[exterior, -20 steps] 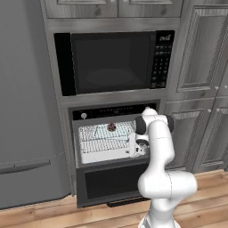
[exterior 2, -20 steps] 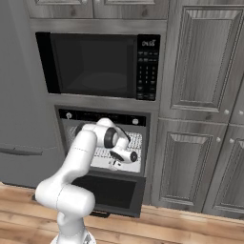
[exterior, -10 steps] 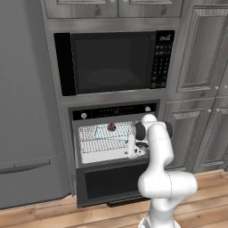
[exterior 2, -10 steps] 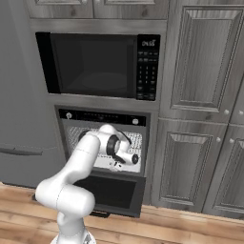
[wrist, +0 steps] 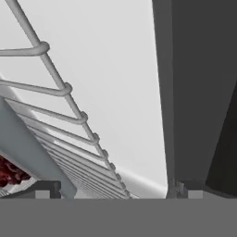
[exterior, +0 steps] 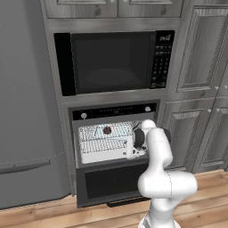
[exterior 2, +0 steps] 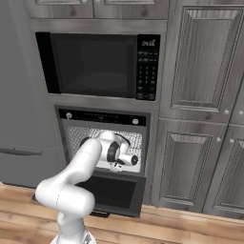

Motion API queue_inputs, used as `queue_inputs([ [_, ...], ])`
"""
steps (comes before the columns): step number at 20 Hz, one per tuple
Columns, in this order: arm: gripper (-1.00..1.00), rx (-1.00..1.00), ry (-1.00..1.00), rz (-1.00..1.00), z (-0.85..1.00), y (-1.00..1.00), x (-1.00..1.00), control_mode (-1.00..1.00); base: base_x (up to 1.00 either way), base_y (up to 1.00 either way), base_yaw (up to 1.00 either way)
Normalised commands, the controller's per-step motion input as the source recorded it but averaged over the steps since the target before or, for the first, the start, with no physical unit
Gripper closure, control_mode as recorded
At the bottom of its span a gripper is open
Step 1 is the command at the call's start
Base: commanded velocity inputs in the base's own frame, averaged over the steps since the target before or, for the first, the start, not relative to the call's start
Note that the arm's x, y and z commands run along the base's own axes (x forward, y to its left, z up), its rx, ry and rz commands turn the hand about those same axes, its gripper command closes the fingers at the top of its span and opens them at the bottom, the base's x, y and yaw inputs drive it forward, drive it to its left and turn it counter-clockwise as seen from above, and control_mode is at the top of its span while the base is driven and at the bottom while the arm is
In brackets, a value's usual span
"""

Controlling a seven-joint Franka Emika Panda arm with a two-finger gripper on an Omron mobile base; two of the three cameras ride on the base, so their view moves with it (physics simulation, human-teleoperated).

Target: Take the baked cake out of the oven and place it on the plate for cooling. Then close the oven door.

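**Wall oven, open, with cake on upper rack: handling and visibility**

Black built-in wall oven (exterior: 111, 133) with control strip and two white knobs: the landmark for all entries.

Wide black drop-down oven door (exterior: 113, 182): hung open below the oven cavity. Its bar handle was only partly made out at the lower edge.

White arm's two-finger gripper (exterior: 133, 149): stood at the right front of the oven cavity, fingers spread wide apart and holding nothing. The wrist hid the fingertips in the right base view.

Silver wire rack (wrist: 69, 120): stiff, spanning the oven interior.

Tiny round dark reddish-brown cake (exterior: 107, 130): sat on the upper rack, toward the oven's back, well left of the gripper. Judged light, soft and crumbly; best pinched gently across its sides. The hand view cut it off to a red sliver (wrist: 11, 172).
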Motion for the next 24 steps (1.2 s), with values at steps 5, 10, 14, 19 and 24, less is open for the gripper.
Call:
queue_inputs([
  [5,-1.0,0.0,0.0,-0.01,-0.13,0.03,0.25,-1.0,0.0,0.0,0.0],
  [10,-1.0,0.0,0.0,0.0,-0.13,0.05,0.28,-1.0,0.0,0.0,0.0],
  [14,-1.0,0.0,0.0,0.0,-0.15,0.06,0.22,-1.0,0.0,0.0,0.0],
  [19,-1.0,0.0,0.05,0.0,-0.17,0.05,0.16,-1.0,0.0,0.0,0.0],
  [24,-1.0,0.0,0.11,0.0,-0.28,0.02,-0.06,-1.0,0.0,0.0,0.0],
])
